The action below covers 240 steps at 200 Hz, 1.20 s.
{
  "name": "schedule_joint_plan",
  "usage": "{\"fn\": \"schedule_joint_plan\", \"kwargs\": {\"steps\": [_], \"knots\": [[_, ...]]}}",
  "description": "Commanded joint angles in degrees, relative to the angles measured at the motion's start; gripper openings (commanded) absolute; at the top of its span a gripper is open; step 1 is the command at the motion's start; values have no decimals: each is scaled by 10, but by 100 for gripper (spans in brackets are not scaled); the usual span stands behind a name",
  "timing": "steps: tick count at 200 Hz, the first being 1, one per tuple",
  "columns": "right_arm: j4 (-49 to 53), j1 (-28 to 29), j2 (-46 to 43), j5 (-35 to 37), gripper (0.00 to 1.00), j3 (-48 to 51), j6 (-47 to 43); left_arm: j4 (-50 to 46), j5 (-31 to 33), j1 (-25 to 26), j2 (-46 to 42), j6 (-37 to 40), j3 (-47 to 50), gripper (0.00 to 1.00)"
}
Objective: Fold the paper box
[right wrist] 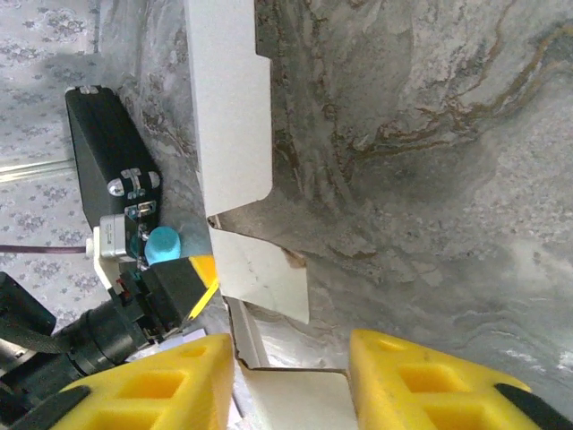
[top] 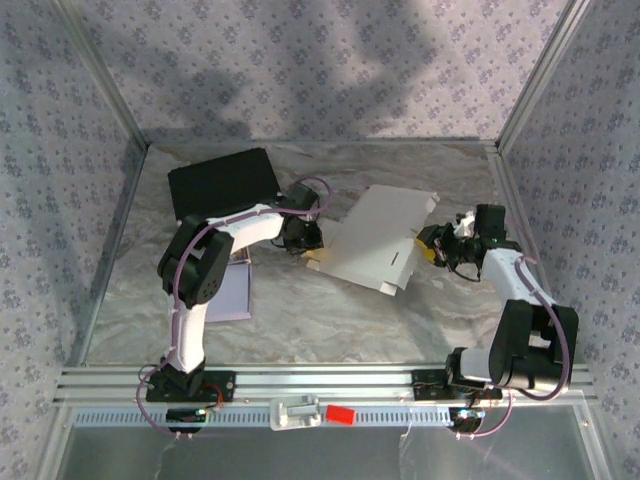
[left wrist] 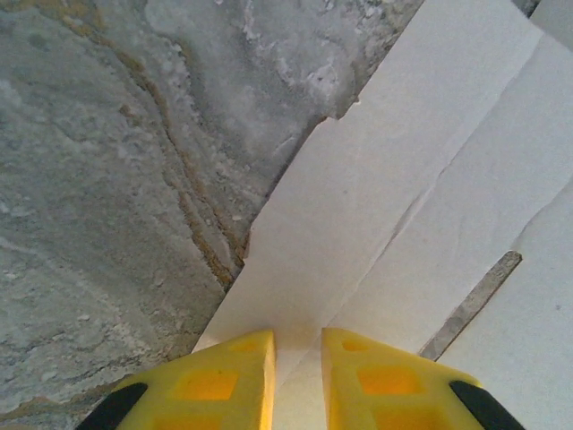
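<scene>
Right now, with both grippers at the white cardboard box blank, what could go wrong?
The right gripper stands open around a flap of the flat white cardboard box blank; closing off-centre could crumple it. The left gripper sits at the opposite edge, so any pull may slide or buckle the sheet.

The paper box (top: 378, 235) is white, the table (top: 330, 320) marbled grey, the walls (top: 300, 60) floral.

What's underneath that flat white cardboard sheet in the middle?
Under the paper box, marbled table cover shows around its edges and through a slot; whatever lies beneath the rest is hidden.
</scene>
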<state>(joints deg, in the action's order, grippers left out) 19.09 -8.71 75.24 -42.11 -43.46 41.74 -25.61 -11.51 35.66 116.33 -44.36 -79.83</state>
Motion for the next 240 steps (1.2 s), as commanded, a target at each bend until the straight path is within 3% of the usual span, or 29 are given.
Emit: {"fn": "schedule_joint_plan", "kwargs": {"steps": [1,84,117,132,150,173,186,240], "knots": [[26,19,-22,13,34,-42,34,-24,6,3,16,10,-15,21],[55,59,-34,60,15,-120,61,-30,5,3,20,18,-30,21],[65,70,-25,72,0,-152,65,-33,4,1,18,22,-35,21],[69,75,-21,82,0,-161,70,-37,4,0,14,22,-41,21],[61,77,-17,91,0,-169,93,-37,11,-3,-10,14,-45,25],[59,81,1,102,0,-197,141,-8,29,-6,-85,14,-38,38],[50,81,16,105,0,-213,185,34,31,2,-136,56,-19,42],[99,52,90,72,0,-328,280,161,86,100,-280,373,139,44]]}}
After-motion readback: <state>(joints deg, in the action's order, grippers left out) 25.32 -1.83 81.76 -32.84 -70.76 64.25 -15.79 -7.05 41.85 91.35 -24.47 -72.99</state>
